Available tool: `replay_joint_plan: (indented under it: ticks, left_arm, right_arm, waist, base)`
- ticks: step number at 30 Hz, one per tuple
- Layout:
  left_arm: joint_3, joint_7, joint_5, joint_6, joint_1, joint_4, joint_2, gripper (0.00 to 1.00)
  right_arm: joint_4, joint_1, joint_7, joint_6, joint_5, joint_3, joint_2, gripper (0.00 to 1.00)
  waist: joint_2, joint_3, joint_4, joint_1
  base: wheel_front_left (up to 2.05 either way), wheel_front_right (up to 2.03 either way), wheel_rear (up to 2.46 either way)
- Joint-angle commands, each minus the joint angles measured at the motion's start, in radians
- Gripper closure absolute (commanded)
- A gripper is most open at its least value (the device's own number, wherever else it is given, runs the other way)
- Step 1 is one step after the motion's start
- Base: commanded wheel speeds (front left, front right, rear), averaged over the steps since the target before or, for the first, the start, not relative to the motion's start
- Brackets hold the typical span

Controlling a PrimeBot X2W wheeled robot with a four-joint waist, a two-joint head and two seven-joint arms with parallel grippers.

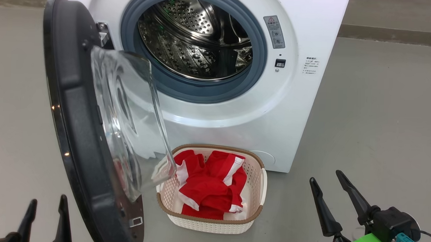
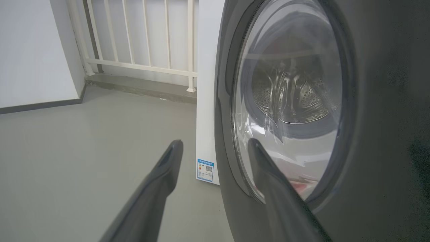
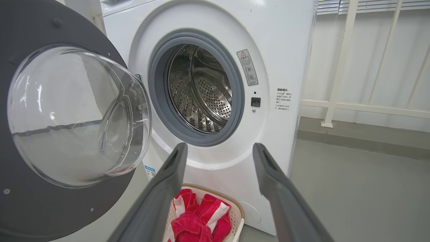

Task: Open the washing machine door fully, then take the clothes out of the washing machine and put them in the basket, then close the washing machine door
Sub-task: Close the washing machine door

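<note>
You have the big white front-loading washing machine (image 1: 294, 109) standing on the grey floor (image 1: 380, 123). Its large round door (image 1: 75, 137), with a glossy black rim and a bulging clear glass bowl, is swung wide out to your left, nearly edge-on in the head view. Inside the grey rubber gasket (image 1: 202, 93) you look straight into the perforated steel drum (image 1: 193, 45).

The bright red clothes (image 1: 209, 189) with white stripes lie bunched in the small cream plastic basket (image 1: 257, 187) with the brown woven-look rim. The basket sits on the floor just before the machine's lower front edge, and in the head view you see its left side through the door's glass.

Your left claw (image 1: 48, 199) is at the lower left, just outside the door's black face, its two dark fingers spread with nothing between them. In the left wrist view one finger (image 2: 268, 174) overlaps the glass window and may be brushing it, but the close angle does not let you say.

Your right claw (image 1: 325, 176) is at the lower right above the floor. Its fingers are also spread wide and hold nothing. It is well apart from the basket and points toward the machine's front.
</note>
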Motion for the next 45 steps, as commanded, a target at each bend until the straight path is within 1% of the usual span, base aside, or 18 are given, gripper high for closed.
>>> replay_joint_plan:
  ticks: [1,2,3,4,7,8,10,13,16,18,19,22,26,29,32,35,40,45]
  left_arm:
    - [0.027,-0.012,0.022,-0.006,-0.033,-0.009,0.027,0.13]
    - [0.024,-0.012,0.027,-0.006,-0.034,0.001,0.03,0.59]
    - [0.023,-0.012,0.029,-0.006,-0.038,0.007,0.031,0.96]
    - [0.022,-0.012,0.03,-0.006,-0.043,0.011,0.032,1.0]
    - [0.025,-0.012,0.02,-0.006,-0.064,0.009,0.029,1.0]
    - [0.027,-0.008,0.001,-0.006,-0.072,0.015,0.024,1.0]
    - [0.049,0.032,-0.071,-0.006,-0.096,0.022,0.01,1.0]
    - [0.095,0.125,-0.223,-0.003,-0.142,-0.011,-0.012,1.0]
    - [0.126,0.234,-0.378,0.015,-0.173,-0.084,-0.024,1.0]
    - [0.14,0.315,-0.518,0.03,-0.185,-0.137,-0.029,1.0]
    - [0.144,0.361,-0.604,0.045,-0.191,-0.162,-0.03,1.0]
    - [0.129,0.477,-0.861,0.135,-0.197,-0.237,-0.031,1.0]
    - [0.111,0.566,-1.065,0.261,-0.192,-0.343,-0.032,1.0]
    - [0.097,0.618,-1.204,0.335,-0.188,-0.415,-0.032,1.0]
    - [0.088,0.644,-1.283,0.384,-0.18,-0.481,-0.032,1.0]
    - [0.076,0.657,-1.352,0.414,-0.171,-0.53,-0.032,1.0]
    - [0.057,0.665,-1.398,0.431,-0.15,-0.572,-0.032,1.0]
    - [0.035,0.66,-1.407,0.43,-0.134,-0.585,-0.032,1.0]
  right_arm:
    - [-0.022,-0.038,-0.006,0.005,0.005,0.023,-0.007,0.0]
    - [-0.022,-0.039,-0.006,0.005,0.006,0.024,-0.007,0.0]
    - [-0.022,-0.04,-0.006,0.005,0.007,0.025,-0.007,0.0]
    - [-0.022,-0.041,-0.006,0.005,0.007,0.026,-0.007,0.0]
    - [-0.021,-0.038,-0.006,0.005,0.008,0.026,-0.007,0.0]
    - [-0.02,-0.036,-0.006,0.005,0.009,0.026,-0.007,0.0]
    - [-0.019,-0.033,-0.006,0.005,0.009,0.025,-0.007,0.0]
    - [-0.019,-0.03,-0.006,0.005,0.009,0.026,-0.007,0.0]
    - [-0.018,-0.029,-0.006,0.005,0.01,0.027,-0.004,0.0]
    - [-0.017,-0.029,-0.006,0.005,0.01,0.03,-0.002,0.0]
    - [-0.017,-0.029,-0.006,0.005,0.011,0.031,-0.001,0.0]
    - [-0.016,-0.027,-0.006,0.005,0.013,0.032,0.001,0.0]
    - [-0.015,-0.025,-0.006,0.005,0.013,0.033,0.001,0.0]
    - [-0.015,-0.026,-0.006,0.005,0.013,0.035,-0.001,0.0]
    - [-0.015,-0.027,-0.006,0.005,0.013,0.038,-0.004,0.0]
    - [-0.015,-0.027,-0.006,0.005,0.014,0.04,-0.006,0.0]
    - [-0.015,-0.029,-0.006,0.005,0.013,0.042,-0.006,0.0]
    - [-0.016,-0.032,-0.006,0.005,0.013,0.04,-0.008,0.0]
  waist:
    - [0.0,-0.001,-0.001,0.0]
    - [0.0,0.0,-0.002,0.0]
    - [0.0,0.0,-0.002,0.0]
    - [0.0,0.0,-0.002,0.0]
    - [0.0,-0.001,-0.001,0.0]
    - [0.0,-0.002,0.0,0.0]
    - [0.0,-0.003,0.003,0.0]
    - [0.0,-0.007,0.004,0.0]
    - [0.0,-0.011,0.003,0.0]
    - [0.0,-0.014,0.002,0.0]
    - [0.0,-0.016,0.001,0.0]
    - [0.0,-0.017,0.0,0.0]
    - [0.0,-0.016,-0.002,0.0]
    - [0.0,-0.015,-0.007,0.0]
    - [0.0,-0.012,-0.014,0.0]
    - [0.0,-0.009,-0.025,0.0]
    - [0.0,-0.002,-0.047,0.0]
    - [0.0,0.008,-0.081,0.0]
  base:
    - [0.0,0.0,0.0]
    - [0.0,0.0,0.0]
    - [0.0,0.0,0.0]
    - [0.0,0.0,0.0]
    - [0.0,0.0,0.0]
    - [0.0,0.0,0.0]
    - [0.0,0.0,0.0]
    - [0.0,0.0,0.0]
    - [0.0,0.0,0.0]
    - [0.0,0.0,0.0]
    - [0.0,0.0,0.0]
    - [0.0,0.0,0.0]
    - [0.0,0.0,0.0]
    - [0.0,0.0,0.0]
    - [0.0,0.0,0.0]
    - [0.0,0.0,0.0]
    - [0.0,0.0,0.0]
    - [0.0,0.0,0.0]
